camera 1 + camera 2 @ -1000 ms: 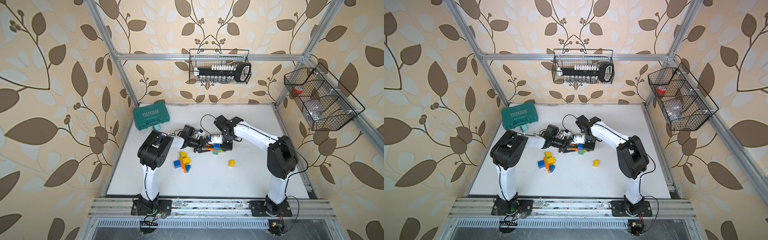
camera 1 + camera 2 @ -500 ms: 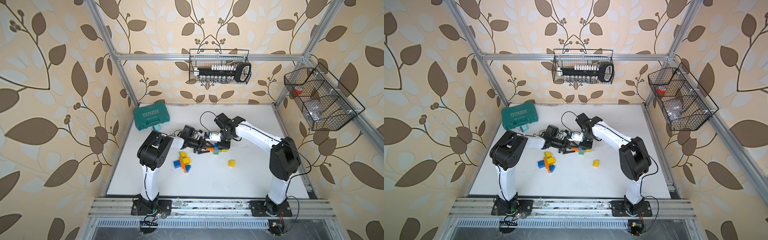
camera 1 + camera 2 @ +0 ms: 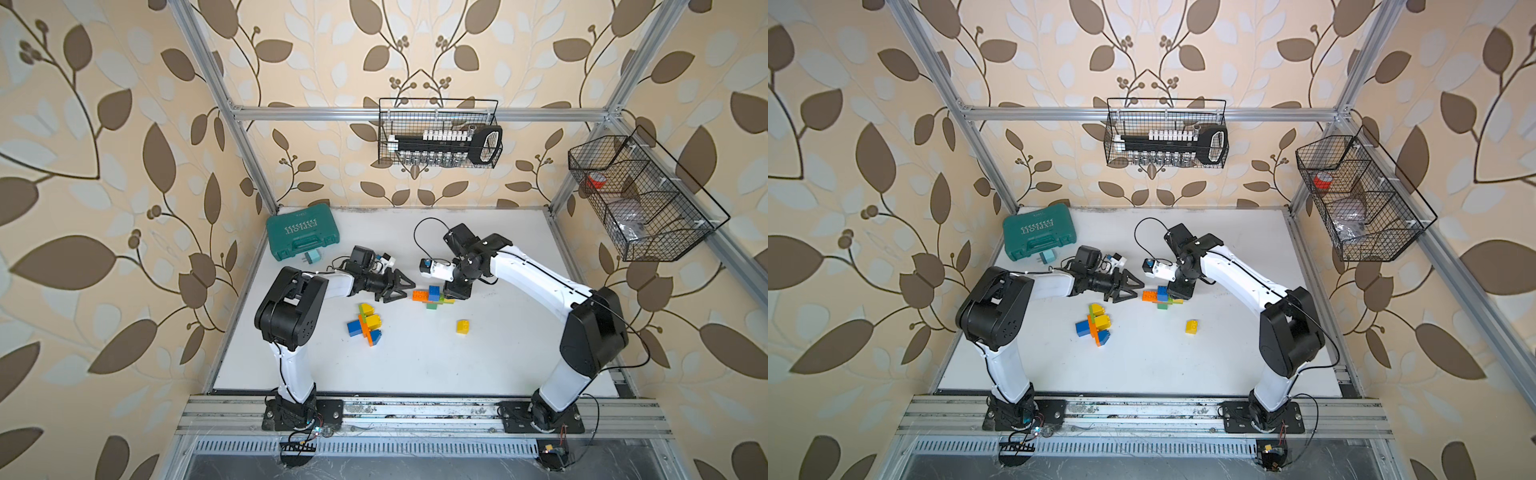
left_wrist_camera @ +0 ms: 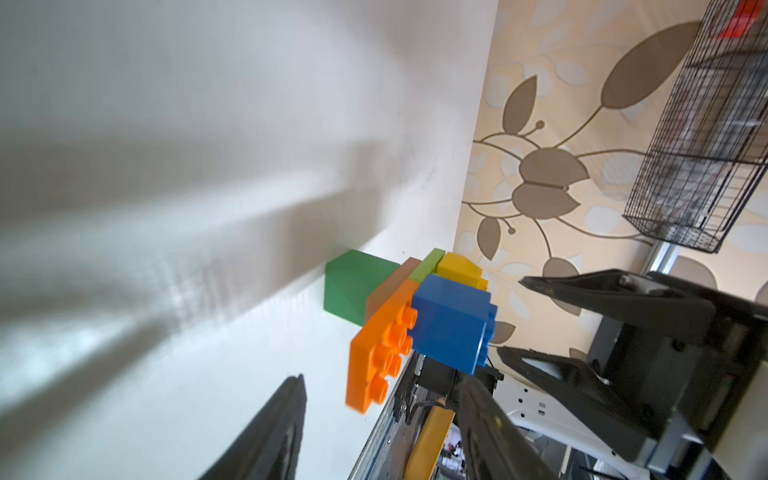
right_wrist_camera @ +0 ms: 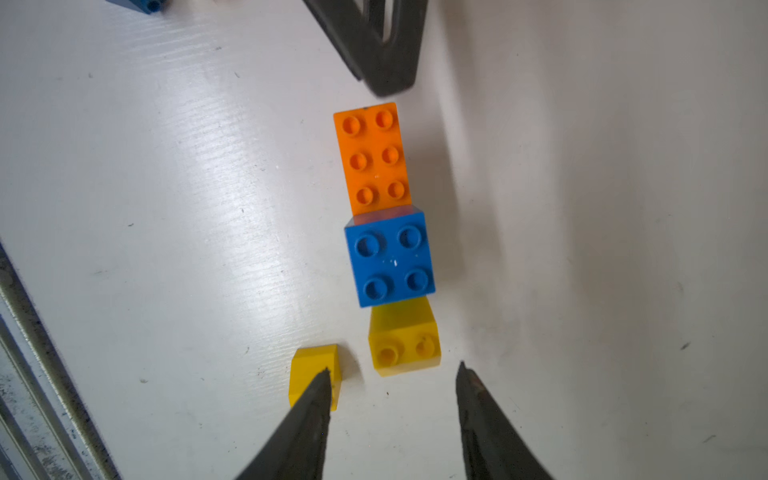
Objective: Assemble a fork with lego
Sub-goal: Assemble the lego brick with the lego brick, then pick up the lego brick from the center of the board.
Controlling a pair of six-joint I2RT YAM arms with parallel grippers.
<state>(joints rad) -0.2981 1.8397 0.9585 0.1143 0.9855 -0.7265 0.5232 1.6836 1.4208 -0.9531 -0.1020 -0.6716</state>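
Both grippers have let go since a second ago. Before that they met, partly closed, over the build [image 3: 430, 294]. Now the left gripper [image 3: 409, 291] stands just off its orange end, jaws apart and empty. The right gripper [image 5: 392, 370] hangs over its yellow end, jaws also apart, nothing between them. Lego lies in three lots on the table [image 3: 415, 365]. One is the build, mid-table between the two grippers and about where it was, with six bricks showing in the left wrist view. A cluster [image 3: 365, 325] lies nearer the front, and one loose yellow brick [image 3: 463, 326] sits apart. One teal case [image 3: 301, 235] lies at the back left.
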